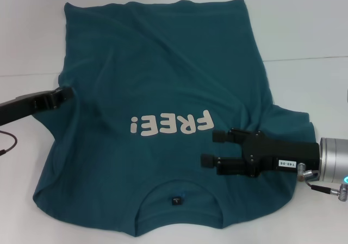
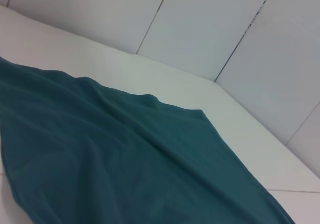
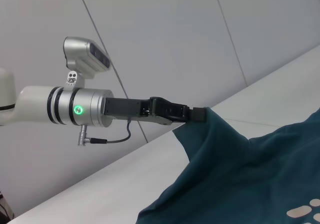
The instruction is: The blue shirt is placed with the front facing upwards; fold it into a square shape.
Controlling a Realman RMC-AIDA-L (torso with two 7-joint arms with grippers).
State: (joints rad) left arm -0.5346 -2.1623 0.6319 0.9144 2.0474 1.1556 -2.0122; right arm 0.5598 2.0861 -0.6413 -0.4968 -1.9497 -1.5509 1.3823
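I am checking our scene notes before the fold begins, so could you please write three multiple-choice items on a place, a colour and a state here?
1. Where is the blue shirt's neckline?
A. At the side nearest the robot
B. At the far side
C. Under the left gripper

2. What colour is the "FREE!" lettering?
A. Yellow
B. White
C. Red

3. How is the right gripper?
A. Shut on a sleeve
B. Open over the shirt
C. Out of view

Answers:
1 A: in the head view the blue shirt has its neckline at the near side.
2 B: the lettering is white on teal-blue.
3 B: the right gripper has its fingers spread over the shirt's right side, while the left gripper pinches the left edge.
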